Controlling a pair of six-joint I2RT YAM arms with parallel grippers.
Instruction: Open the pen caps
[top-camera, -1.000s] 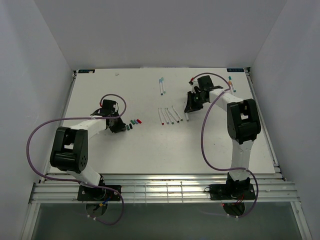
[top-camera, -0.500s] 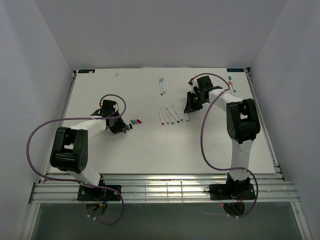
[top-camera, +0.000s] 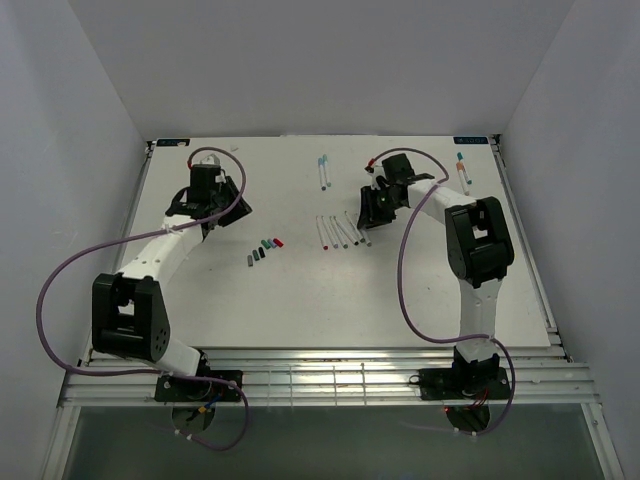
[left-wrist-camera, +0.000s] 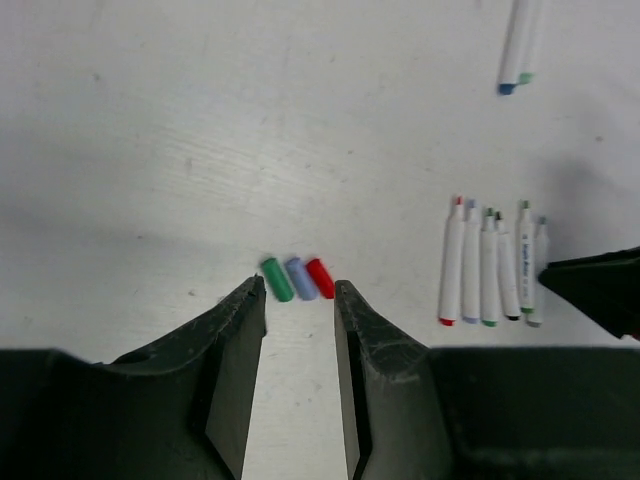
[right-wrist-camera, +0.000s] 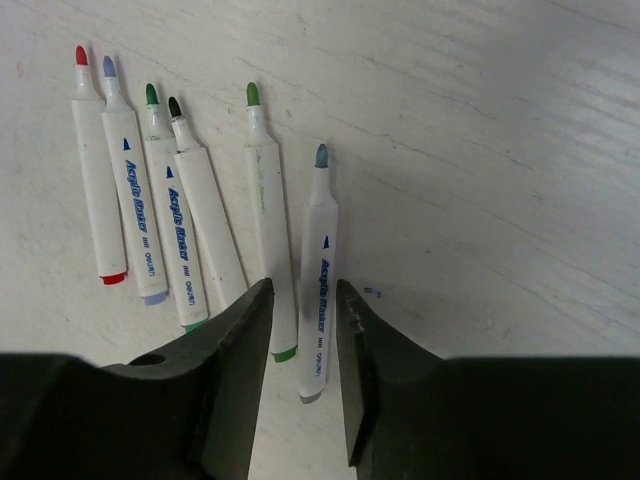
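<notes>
With the left gripper (left-wrist-camera: 300, 290) and right gripper (right-wrist-camera: 303, 287) slightly parted and empty, caps (left-wrist-camera: 297, 279) just ahead of one and bared pens (right-wrist-camera: 180, 230) under the other, the next move likely calls for fetching a capped pen (left-wrist-camera: 515, 50) beyond.

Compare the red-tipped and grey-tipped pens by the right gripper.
The red-tipped pen lies leftmost in the row; the grey-tipped pen lies rightmost, its tail between the fingers of the right gripper. The grey-tipped pen shows blue printing, the red-tipped none. Both are white, uncapped, flat on the table.
</notes>
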